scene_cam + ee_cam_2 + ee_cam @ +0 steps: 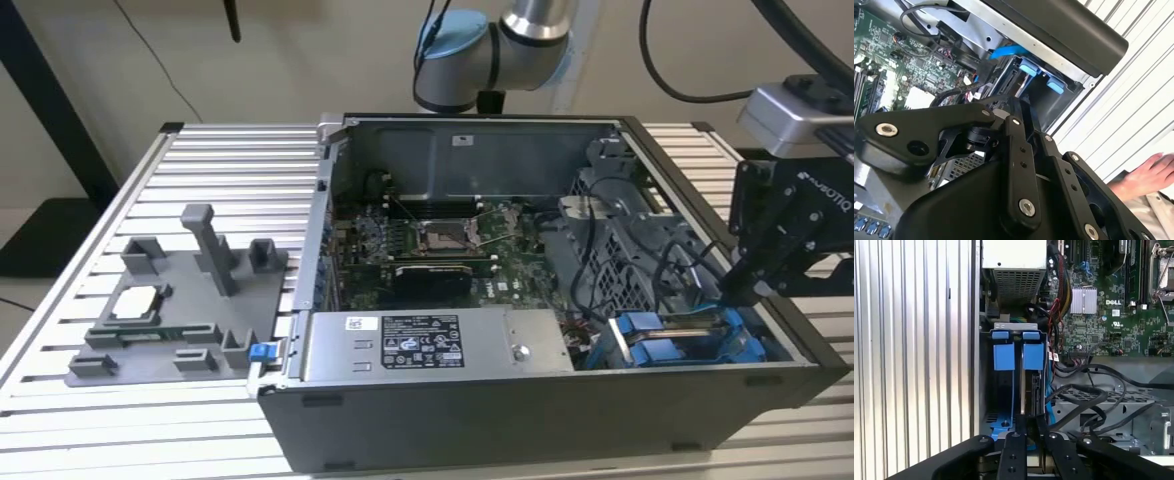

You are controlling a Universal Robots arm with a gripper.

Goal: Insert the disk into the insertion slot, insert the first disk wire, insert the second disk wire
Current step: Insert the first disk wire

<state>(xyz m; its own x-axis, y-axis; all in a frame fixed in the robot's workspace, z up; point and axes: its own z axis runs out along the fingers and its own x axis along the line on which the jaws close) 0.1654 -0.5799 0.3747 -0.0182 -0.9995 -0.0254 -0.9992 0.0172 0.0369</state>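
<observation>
In the exterior view, the insertion slot (683, 342), a grey bay with blue rails, sits in the near corner of the open computer case on the exterior view's right. In the first wrist view the disk (1033, 390) stands edge-on inside the insertion slot (1004, 356), under one of two blue tabs. My black gripper (737, 292) hangs just above the bay's end. Its fingertips are drawn together, and the gripper (1030, 418) is shut at the disk's near end with nothing visibly pinched. Black cables (1089, 400) lie loose beside the bay.
The motherboard (441, 240) fills the case floor and a labelled power supply (420, 342) sits at the front. A grey fixture (160, 320) with a square chip stands on the slatted table on the exterior view's left. A person's hand (1149, 175) rests beside the case.
</observation>
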